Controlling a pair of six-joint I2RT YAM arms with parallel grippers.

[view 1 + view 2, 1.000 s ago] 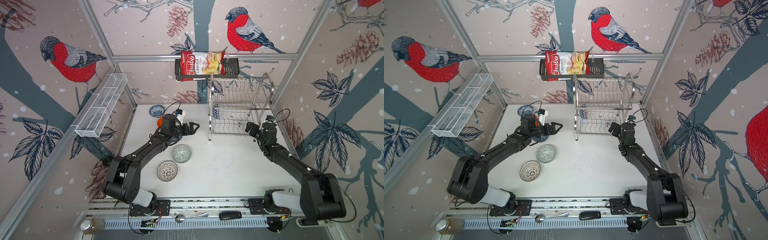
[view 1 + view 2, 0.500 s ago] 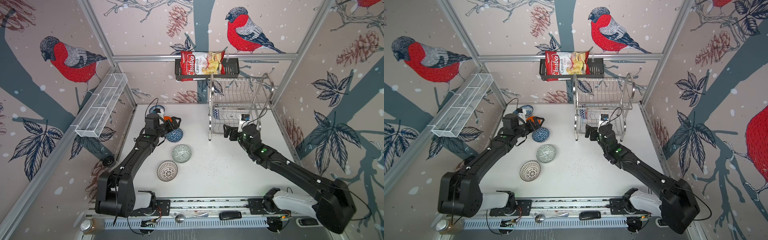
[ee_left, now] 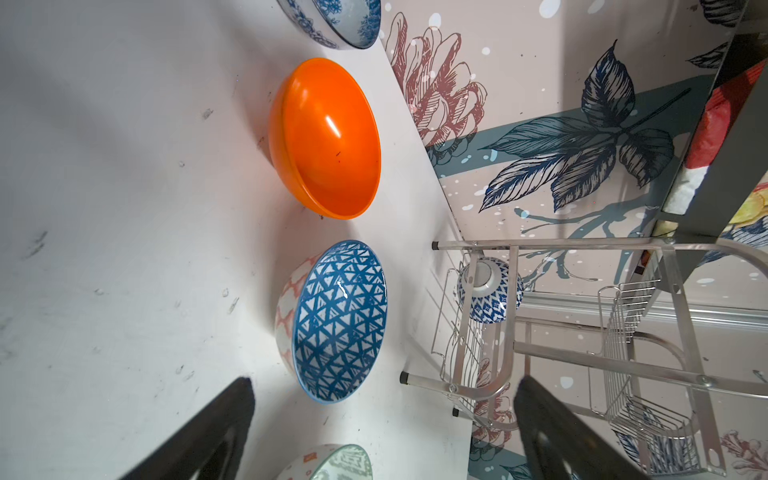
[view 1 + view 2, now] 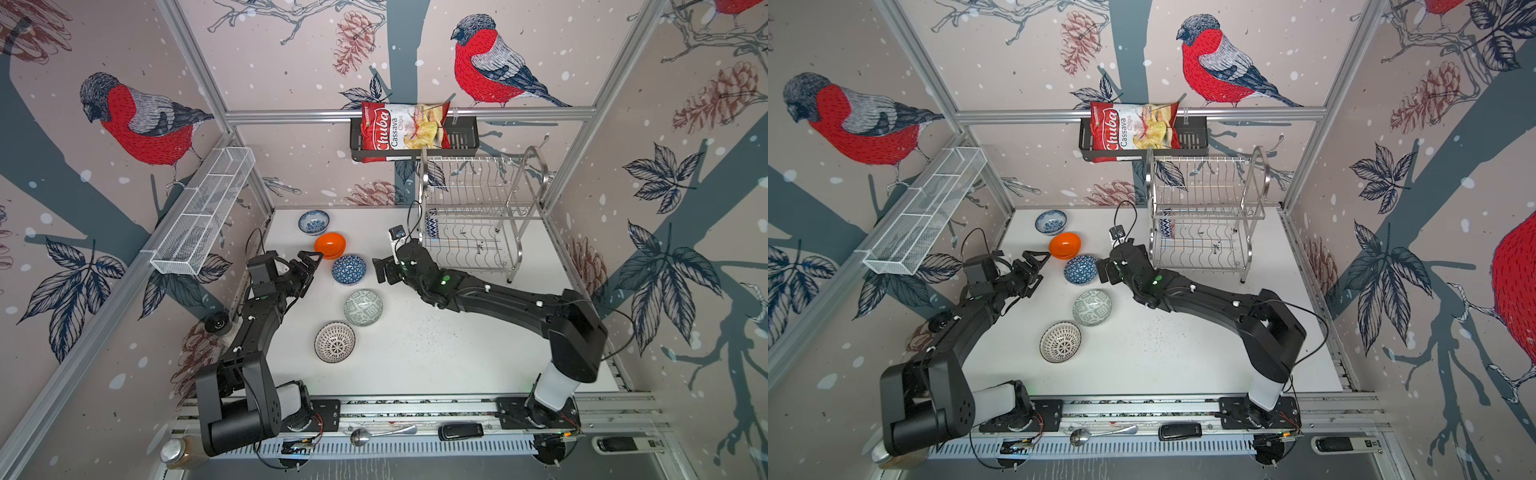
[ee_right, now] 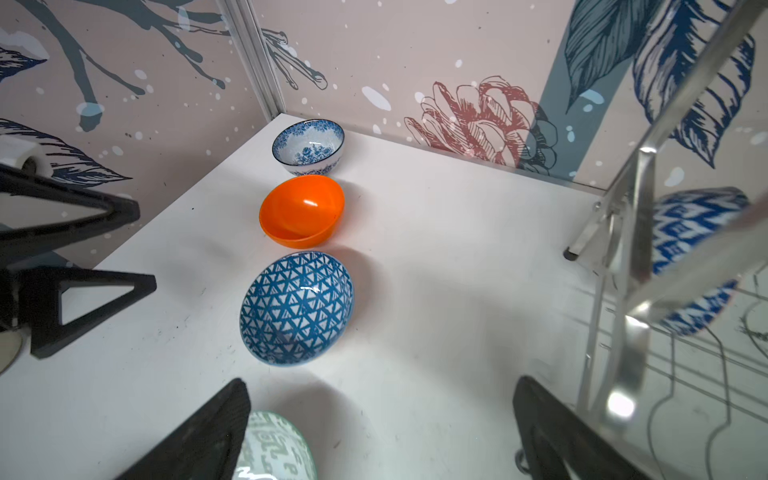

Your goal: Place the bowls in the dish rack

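Observation:
Several bowls lie in a row on the white table: blue-floral [image 4: 313, 222], orange [image 4: 330, 245], blue triangle-patterned [image 4: 349, 269], grey-green [image 4: 363, 307] and black-dotted white [image 4: 335, 342]. The steel dish rack [image 4: 473, 216] stands at the back right, with a blue-patterned bowl [image 3: 490, 291] on its side in the lower tier. My left gripper [image 4: 311, 270] is open and empty, left of the triangle bowl [image 3: 338, 320], one fingertip near the orange bowl [image 3: 328, 137]. My right gripper [image 4: 379, 271] is open and empty, just right of the triangle bowl [image 5: 297, 307].
A white mesh basket [image 4: 203, 216] hangs on the left wall. A black basket [image 4: 461, 141] holding a chips bag [image 4: 405, 131] hangs above the rack. A spoon [image 4: 374, 434] and a black device [image 4: 461, 431] lie on the front rail, and a jar [image 4: 178, 453] stands front left.
The right arm has swung left from the rack to beside the triangle bowl. The left gripper has drawn back left off the bowls, uncovering them. Both stayed open.

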